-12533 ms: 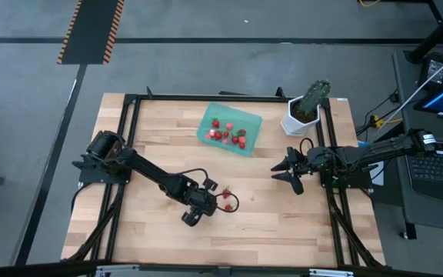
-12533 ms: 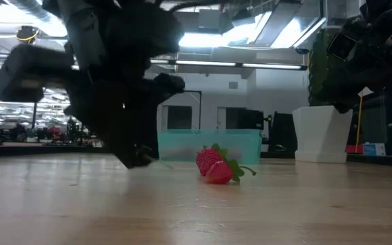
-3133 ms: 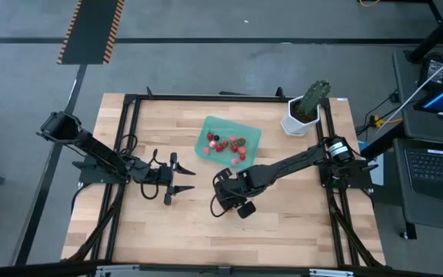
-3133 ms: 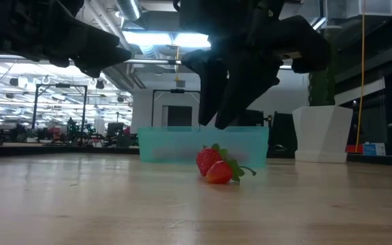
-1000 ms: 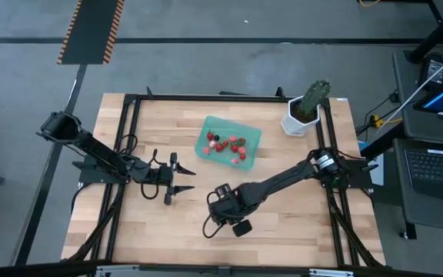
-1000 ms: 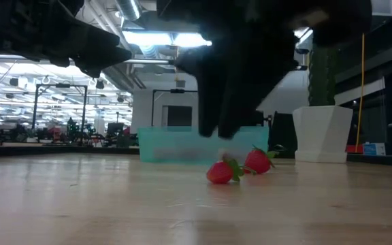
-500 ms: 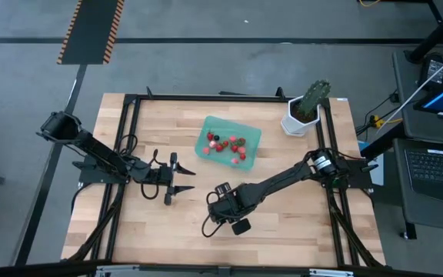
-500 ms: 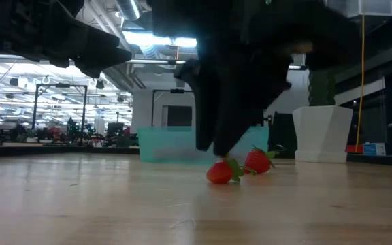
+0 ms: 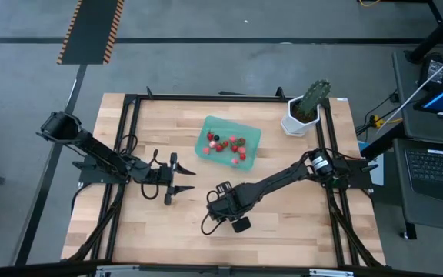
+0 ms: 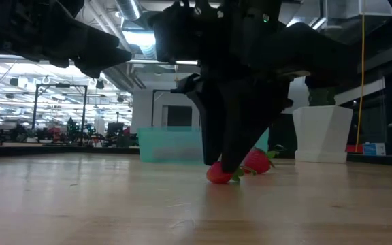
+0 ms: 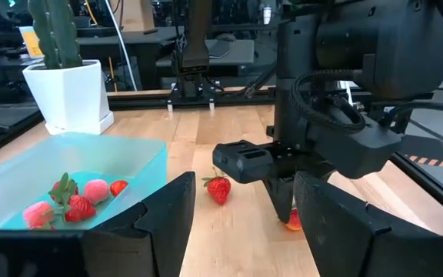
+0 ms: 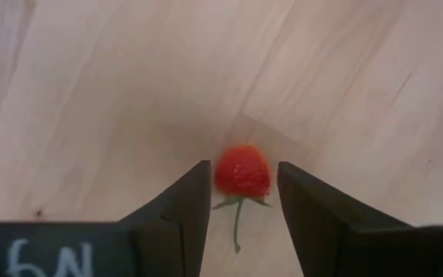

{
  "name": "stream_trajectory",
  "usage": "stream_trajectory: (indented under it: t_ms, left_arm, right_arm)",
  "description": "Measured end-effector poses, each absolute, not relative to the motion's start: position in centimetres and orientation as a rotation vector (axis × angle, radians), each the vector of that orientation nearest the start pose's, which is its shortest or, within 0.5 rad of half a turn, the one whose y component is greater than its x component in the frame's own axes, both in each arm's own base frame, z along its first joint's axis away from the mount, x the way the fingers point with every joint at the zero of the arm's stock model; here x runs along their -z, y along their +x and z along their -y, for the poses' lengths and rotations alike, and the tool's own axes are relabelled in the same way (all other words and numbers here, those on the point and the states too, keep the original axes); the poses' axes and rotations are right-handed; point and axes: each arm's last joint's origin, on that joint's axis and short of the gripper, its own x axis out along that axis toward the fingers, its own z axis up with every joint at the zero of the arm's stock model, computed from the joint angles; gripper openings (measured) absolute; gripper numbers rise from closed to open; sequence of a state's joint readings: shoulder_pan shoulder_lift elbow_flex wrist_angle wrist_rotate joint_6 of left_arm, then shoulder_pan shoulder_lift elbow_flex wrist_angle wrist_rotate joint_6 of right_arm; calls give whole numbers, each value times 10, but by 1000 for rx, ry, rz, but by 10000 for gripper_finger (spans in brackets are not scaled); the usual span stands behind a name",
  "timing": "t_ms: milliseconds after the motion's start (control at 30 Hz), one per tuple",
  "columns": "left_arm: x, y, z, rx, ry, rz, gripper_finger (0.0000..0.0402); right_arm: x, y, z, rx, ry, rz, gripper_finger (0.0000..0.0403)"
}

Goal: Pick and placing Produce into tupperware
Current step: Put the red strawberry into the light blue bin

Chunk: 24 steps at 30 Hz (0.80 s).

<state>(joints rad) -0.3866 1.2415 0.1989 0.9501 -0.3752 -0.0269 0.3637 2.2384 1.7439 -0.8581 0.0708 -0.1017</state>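
A red strawberry (image 12: 242,171) with a green stem lies on the wooden table. My right gripper (image 12: 244,165) points straight down over it, open. One finger stands on each side of the berry with a thin gap. The low view shows the same fingers (image 10: 231,153) reaching down to that berry (image 10: 218,174). A second strawberry (image 10: 257,161) lies just beyond it on the table. The teal tupperware (image 9: 251,132) sits farther back and holds several berries. My left gripper (image 9: 172,185) waits open at the table's left, clear of everything.
A white pot with a green cactus (image 9: 304,110) stands at the far right corner. Black frame rails (image 9: 127,146) run along the table's left and right sides. Bare wood lies toward the near edge (image 9: 283,238).
My right gripper has come across and down over the nearer strawberry, so its fingertips now stand at the berry's sides just above the table. That strawberry has stayed where it was, but the farther one has moved to the right.
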Motion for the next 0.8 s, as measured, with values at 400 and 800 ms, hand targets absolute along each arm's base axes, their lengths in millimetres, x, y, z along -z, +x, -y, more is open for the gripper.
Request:
stream_trajectory:
  t_ms: [400, 800]
  left_arm:
    - [-163, 193, 67, 11, 8, -86, 215]
    - [-163, 193, 67, 12, 9, -87, 215]
  right_arm:
    - [-139, 422, -158, -317, -380, -1348, 154]
    - [-138, 424, -151, -262, -305, -1361, 114]
